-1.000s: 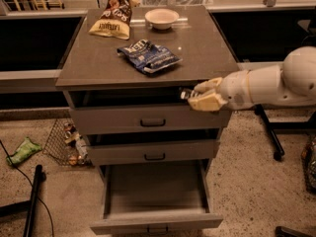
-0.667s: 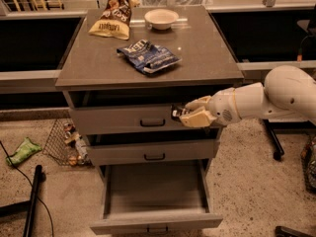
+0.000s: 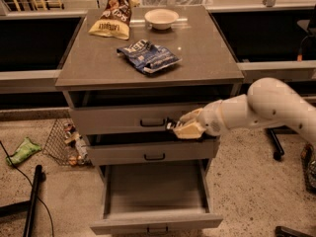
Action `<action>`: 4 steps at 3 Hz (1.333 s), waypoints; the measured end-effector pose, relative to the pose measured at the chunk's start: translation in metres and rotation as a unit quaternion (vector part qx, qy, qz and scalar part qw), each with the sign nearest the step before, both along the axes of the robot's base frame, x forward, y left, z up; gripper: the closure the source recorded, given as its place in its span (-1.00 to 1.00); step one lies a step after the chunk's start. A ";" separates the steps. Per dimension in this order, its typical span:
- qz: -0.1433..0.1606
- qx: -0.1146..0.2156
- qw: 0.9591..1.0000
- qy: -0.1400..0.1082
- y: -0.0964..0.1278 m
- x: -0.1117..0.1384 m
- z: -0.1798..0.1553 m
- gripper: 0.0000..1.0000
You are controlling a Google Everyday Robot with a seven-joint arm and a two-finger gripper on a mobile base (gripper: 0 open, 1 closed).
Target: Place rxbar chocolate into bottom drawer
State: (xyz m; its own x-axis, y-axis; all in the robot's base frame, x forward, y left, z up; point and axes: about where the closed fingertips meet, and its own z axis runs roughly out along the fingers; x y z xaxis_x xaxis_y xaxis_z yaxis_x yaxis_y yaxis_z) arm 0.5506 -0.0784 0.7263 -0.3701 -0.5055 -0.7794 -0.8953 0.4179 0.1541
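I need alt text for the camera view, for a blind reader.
The gripper holds a small dark bar in front of the top drawer, above the open bottom drawer. On the cabinet lie a blue bag, a yellow bag and a bowl.

rxbar chocolate (image 3: 170, 126): small dark bar, pinched in my gripper (image 3: 183, 126), above the bottom drawer.
bottom drawer (image 3: 155, 191): grey, lowest, deep, pulled wide open.

Gripper (image 3: 179, 128) at top drawer (image 3: 118, 118) — rxbar chocolate (image 3: 171, 126) mostly hidden inside.
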 end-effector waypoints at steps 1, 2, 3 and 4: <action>-0.013 -0.012 0.999 0.045 0.021 -0.020 -0.075 1.00; -0.017 -0.017 0.997 0.080 0.044 -0.042 -0.143 1.00; -0.019 0.009 0.992 0.121 0.076 -0.053 -0.220 1.00; -0.019 0.009 0.992 0.121 0.076 -0.053 -0.220 1.00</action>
State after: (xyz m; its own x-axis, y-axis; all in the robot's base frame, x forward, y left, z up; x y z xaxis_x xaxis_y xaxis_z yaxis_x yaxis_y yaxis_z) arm 0.4977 -0.0020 0.5060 -0.5660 -0.4752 -0.6737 -0.8150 0.4458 0.3702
